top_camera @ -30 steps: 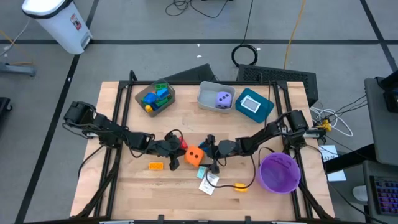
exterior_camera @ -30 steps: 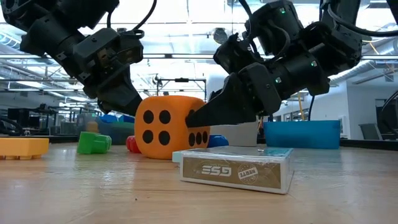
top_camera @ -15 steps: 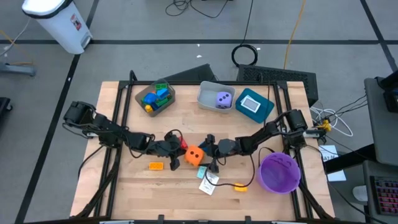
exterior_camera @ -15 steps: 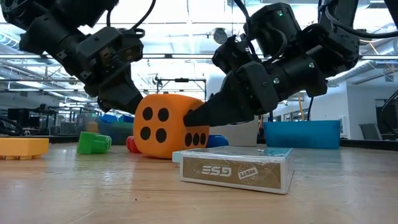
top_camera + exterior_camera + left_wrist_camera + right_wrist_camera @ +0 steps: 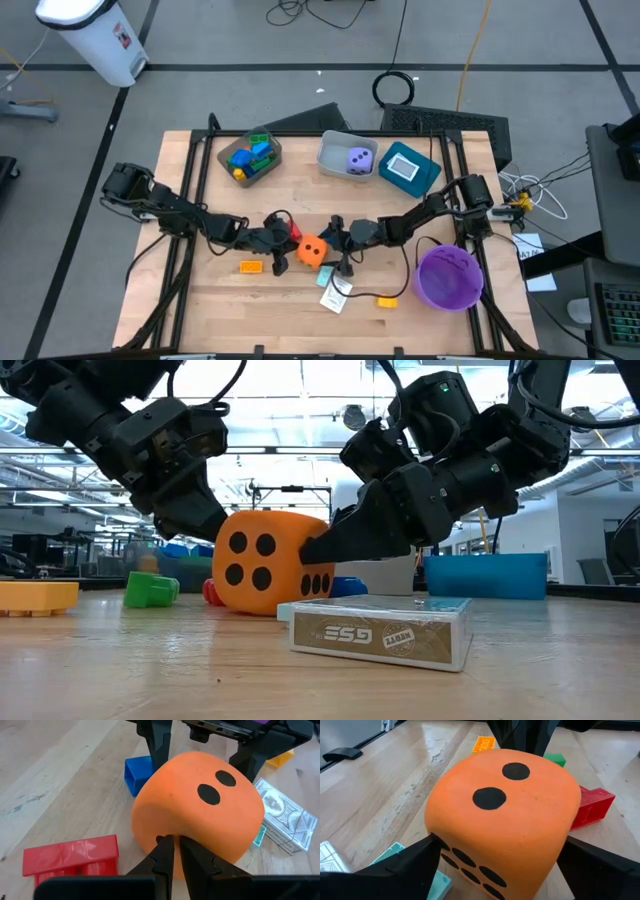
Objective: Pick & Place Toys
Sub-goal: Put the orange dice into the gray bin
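The orange die is located at the centre of the table, resting on the wood, with both grippers brought against it from opposite sides. The right gripper is set wide, one finger on each side of the die; contact between the pads and the die faces cannot be confirmed, and the die is seen in the low view to sit on the table. The left gripper is closed, its fingertips together and pressed against the side of the die facing it. A red block is found beside the left gripper, and a blue block lies just behind the die. A card pack lies flat near the die on the right arm's side, with an orange block beyond it. A green block and a second orange block are positioned on the left arm's side. At the far edge, a brown bin is filled with blocks, a grey bin contains the purple die, and a teal bin holds a card. A purple bowl stands near the right arm's base.
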`<move>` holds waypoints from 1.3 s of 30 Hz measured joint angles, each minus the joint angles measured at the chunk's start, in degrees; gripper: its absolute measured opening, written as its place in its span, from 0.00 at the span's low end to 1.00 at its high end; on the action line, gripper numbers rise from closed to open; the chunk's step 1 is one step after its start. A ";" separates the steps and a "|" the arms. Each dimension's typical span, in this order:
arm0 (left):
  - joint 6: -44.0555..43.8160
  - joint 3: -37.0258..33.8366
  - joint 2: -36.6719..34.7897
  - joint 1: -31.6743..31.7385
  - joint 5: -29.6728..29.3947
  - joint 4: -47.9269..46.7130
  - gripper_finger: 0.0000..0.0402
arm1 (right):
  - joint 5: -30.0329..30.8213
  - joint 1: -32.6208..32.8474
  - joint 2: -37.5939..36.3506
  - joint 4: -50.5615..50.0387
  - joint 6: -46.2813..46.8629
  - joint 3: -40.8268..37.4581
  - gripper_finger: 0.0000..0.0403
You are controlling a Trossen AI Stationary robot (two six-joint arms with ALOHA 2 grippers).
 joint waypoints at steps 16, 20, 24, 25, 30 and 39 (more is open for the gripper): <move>5.20 0.00 -0.55 2.22 4.28 6.11 0.10 | -0.52 -0.09 -8.36 -9.31 -4.52 -0.24 0.75; 7.40 0.92 -0.87 4.57 5.51 6.00 0.10 | -0.01 -0.73 -11.30 -14.14 -4.99 -0.24 0.75; 11.29 3.02 -0.85 7.59 9.62 5.75 0.10 | 0.31 -1.45 -12.91 -18.06 -6.03 -0.24 0.74; 12.47 4.00 -0.85 8.43 10.60 6.47 0.10 | 0.36 -1.83 -13.26 -19.38 -6.51 -0.24 0.74; 17.89 9.33 -1.36 12.81 16.41 8.95 0.10 | 1.91 -4.71 -15.54 -12.42 -8.48 0.09 0.71; 19.12 13.72 -1.13 17.24 20.86 0.89 0.10 | 1.34 -6.61 -18.05 -15.11 -8.38 0.15 0.61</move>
